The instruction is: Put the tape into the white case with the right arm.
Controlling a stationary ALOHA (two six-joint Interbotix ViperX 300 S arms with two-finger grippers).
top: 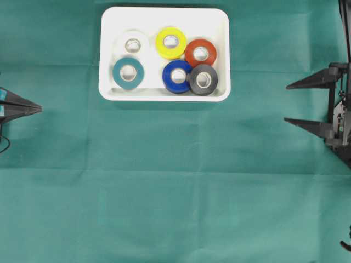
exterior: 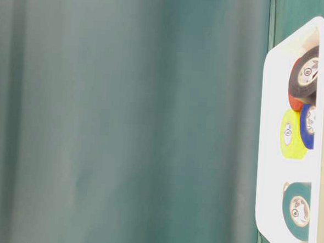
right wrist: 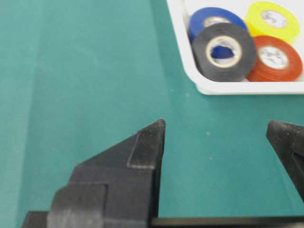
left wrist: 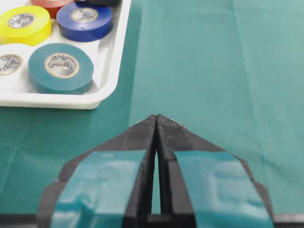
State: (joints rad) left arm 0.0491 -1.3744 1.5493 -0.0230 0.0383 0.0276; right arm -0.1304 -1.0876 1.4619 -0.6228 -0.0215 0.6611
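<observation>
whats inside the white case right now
Six tape rolls lie in the white case: white, yellow, red, teal, blue, and black, which leans on the blue, hiding part of it.

surface: a teal-green cloth (top: 175, 181) covers the whole tabletop, edge to edge in the overhead view
texture: fine woven grain, seen close in both wrist views
folds: faint straight creases cross it, some lengthwise and several crosswise, forming a loose grid
specks: a few tiny pale flecks lie on the cloth in the right wrist view
table-level view: the cloth blurs into soft vertical bands
</observation>
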